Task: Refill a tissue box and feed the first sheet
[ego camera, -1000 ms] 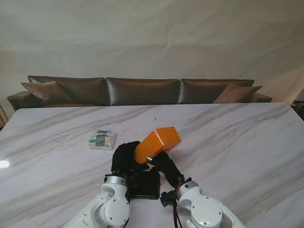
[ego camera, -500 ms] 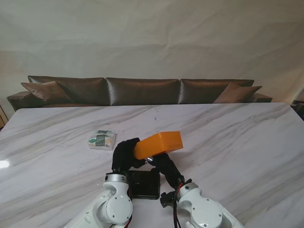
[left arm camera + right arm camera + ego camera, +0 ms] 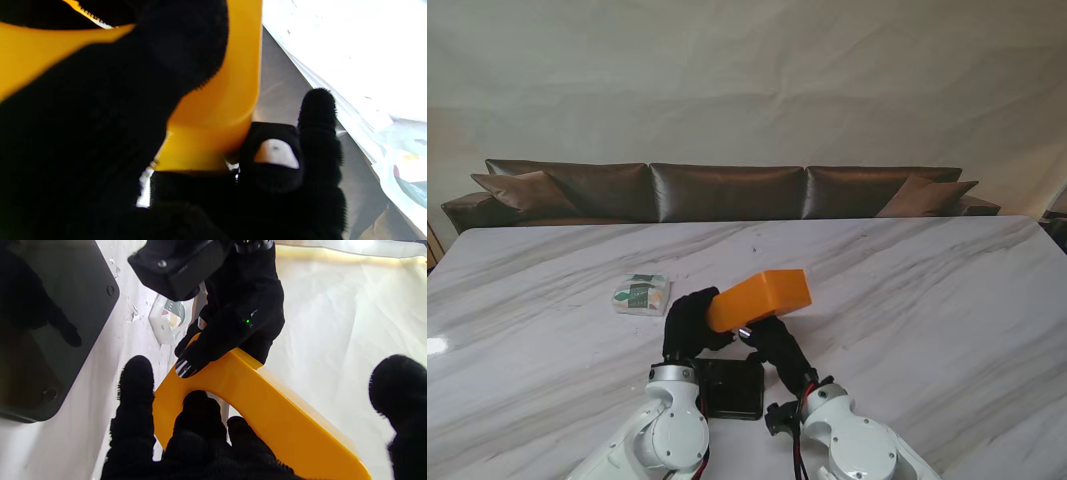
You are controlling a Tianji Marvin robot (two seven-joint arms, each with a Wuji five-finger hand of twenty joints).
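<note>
The orange tissue box (image 3: 759, 299) hangs tilted above the table, its far end higher. My left hand (image 3: 689, 322), in a black glove, is shut on the box's near left end; in the left wrist view its fingers (image 3: 100, 116) wrap the orange shell (image 3: 217, 100). My right hand (image 3: 777, 348) holds the box from underneath. In the right wrist view its fingers (image 3: 200, 426) hook into the box's (image 3: 267, 406) oval opening, with the thumb standing apart. The wrapped tissue pack (image 3: 641, 294) lies on the table to the left, beyond my left hand.
A flat black plate (image 3: 732, 388) lies on the marble table (image 3: 927, 300) between my two wrists, also seen as the black plate (image 3: 50, 323) in the right wrist view. A brown sofa (image 3: 727, 192) runs behind the table's far edge.
The orange box has swung from a steep tilt to a flatter one, its far end pointing more to the right. Both hands stayed on it and barely shifted.
</note>
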